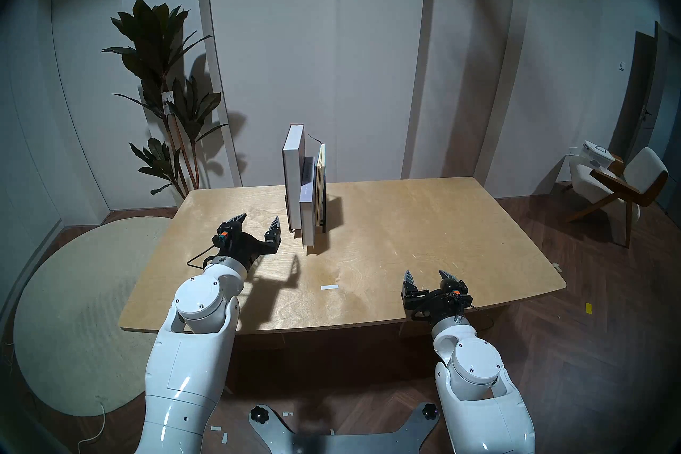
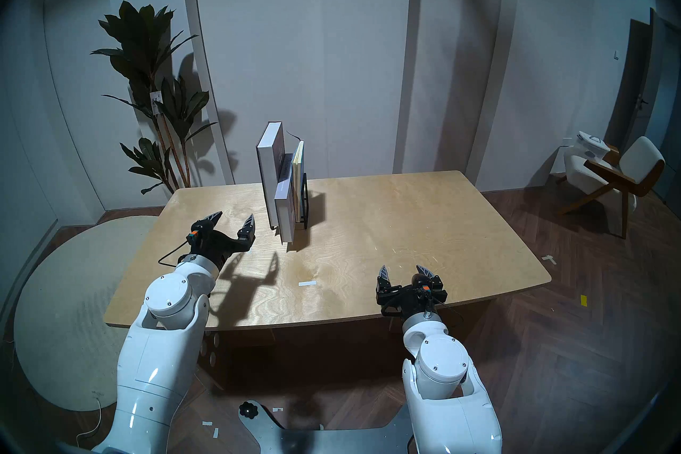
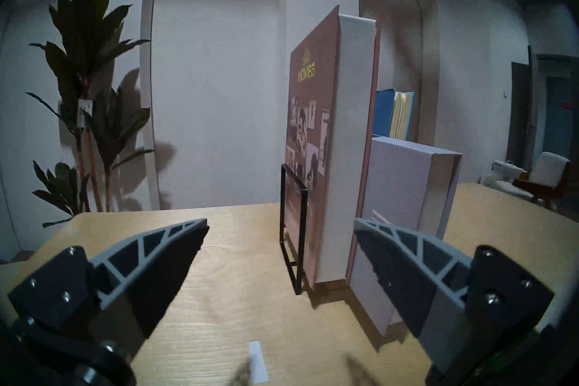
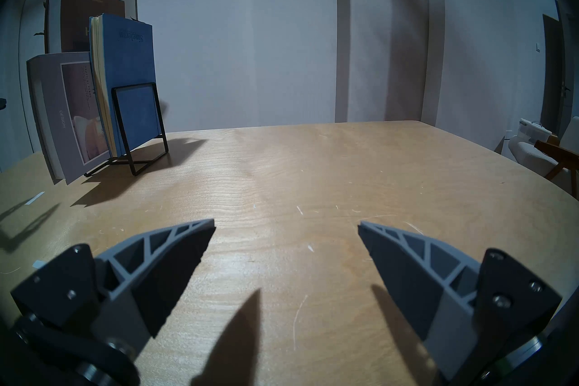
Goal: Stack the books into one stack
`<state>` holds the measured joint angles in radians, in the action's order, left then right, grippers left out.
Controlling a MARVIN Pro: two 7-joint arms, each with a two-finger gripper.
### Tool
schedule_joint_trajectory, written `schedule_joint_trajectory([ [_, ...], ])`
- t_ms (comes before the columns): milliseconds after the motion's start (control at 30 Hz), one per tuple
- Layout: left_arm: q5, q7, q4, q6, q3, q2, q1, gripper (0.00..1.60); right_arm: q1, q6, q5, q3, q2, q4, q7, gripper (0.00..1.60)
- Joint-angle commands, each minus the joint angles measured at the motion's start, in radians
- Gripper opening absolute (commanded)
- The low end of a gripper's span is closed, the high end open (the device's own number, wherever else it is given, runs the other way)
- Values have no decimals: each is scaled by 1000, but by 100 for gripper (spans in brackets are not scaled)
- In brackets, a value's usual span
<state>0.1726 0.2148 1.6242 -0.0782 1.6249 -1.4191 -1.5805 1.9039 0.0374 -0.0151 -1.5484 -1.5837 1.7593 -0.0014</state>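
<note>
books are stood upright in a black wire rack (image 3: 293,228) near the far middle of the table (image 1: 423,250): a thick brown book (image 3: 313,131) on the robot's left, a lavender-grey book (image 3: 404,203) in the middle, jutting forward past the rack, and a thin blue book (image 4: 131,78) on the right. no stack is laid yet.

the brown book is judged heavy and stiff, best taken across its thickness near the fore-edge; the blue one is judged light and somewhat floppy, its pages already fanned. hard covers may prove slippery.

the left gripper (image 1: 259,223) is held just short of the brown book with its jaws spread wide and nothing between them; the right gripper (image 1: 429,276) is likewise spread and empty, well apart from the books.

the brown book's collage cover is shown only by the left wrist view; the blue and lavender-grey covers are shown by the right wrist view.
</note>
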Motion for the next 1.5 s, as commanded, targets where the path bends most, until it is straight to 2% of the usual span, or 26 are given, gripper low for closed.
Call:
schedule_joint_trajectory([
  [0,39,31,-6,-18,15,17,111,160,-4,-5,-2,2,-2,21,1,160],
  [100,76,51,-27,-48,33,14,141,160,-3,-5,-2,2,-3,22,1,160],
  [333,151,109,-40,-123,44,19,153,160,-2,-4,-2,1,-3,24,1,160],
  [433,174,128,-53,-127,47,16,160,160,-2,-4,-2,1,-3,24,2,160],
  [667,207,143,-15,-134,53,6,169,160,-3,-4,-2,1,-3,23,2,160],
  [800,179,143,-10,-103,32,12,190,160,-3,-4,-2,1,-3,22,1,160],
  [867,176,142,-14,-122,21,12,202,160,-3,-4,-2,1,-3,23,2,160],
  [1067,171,143,-16,-119,-10,-6,221,160,-3,-4,-2,1,-3,23,2,160],
  [1133,130,123,-4,-86,-34,-10,219,160,-3,-4,-2,1,-3,23,2,160],
  [1233,98,95,2,-79,-57,-23,218,160,-3,-4,-2,1,-3,23,2,160],
  [1333,77,32,2,-108,-62,-50,221,160,-2,-4,-2,1,-3,24,2,160],
  [1467,71,-7,-13,-118,-68,-68,232,160,-2,-3,-2,1,-3,24,2,160],
])
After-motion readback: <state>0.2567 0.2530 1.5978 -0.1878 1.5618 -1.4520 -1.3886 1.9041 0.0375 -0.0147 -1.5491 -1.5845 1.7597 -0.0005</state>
